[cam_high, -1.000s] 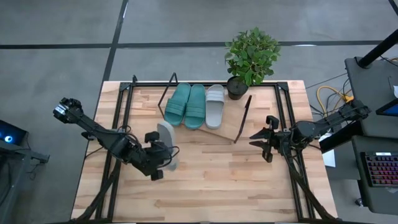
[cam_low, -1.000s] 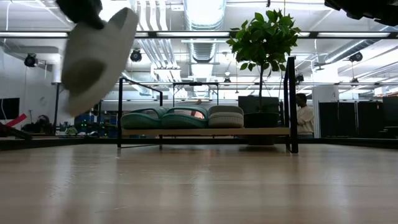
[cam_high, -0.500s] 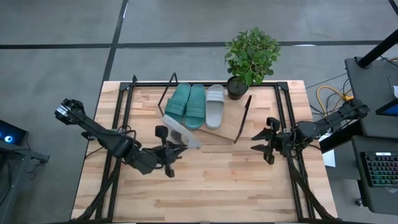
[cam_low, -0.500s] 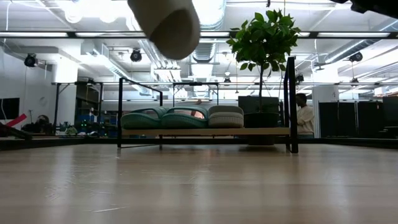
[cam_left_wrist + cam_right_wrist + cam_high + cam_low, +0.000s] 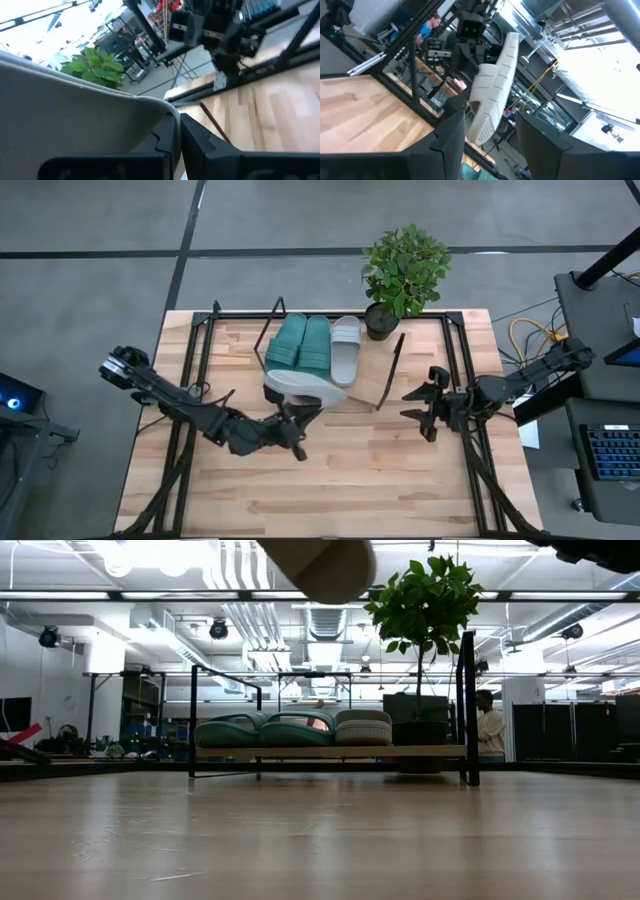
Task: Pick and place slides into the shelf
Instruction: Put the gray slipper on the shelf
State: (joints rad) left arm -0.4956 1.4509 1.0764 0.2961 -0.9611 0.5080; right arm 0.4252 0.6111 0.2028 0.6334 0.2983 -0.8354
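I had left pincer [image 5: 297, 423] clamped on light grey foam slide [image 5: 303, 387], held aloft just before slanted light-wood shelf [image 5: 372, 383]. Judged it light, squashy; edge grip best. Right pincer [image 5: 420, 409] idle, fingers apart, beside shelf.

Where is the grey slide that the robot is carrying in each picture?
High view: the carried grey slide is mid-table, in front of the shelf, held by the left gripper.
Low view: only its tip at the top edge.
Left wrist view: fills the left side.
Right wrist view: hangs in the middle.
Shared landmark: the potted plant, also seen at and.
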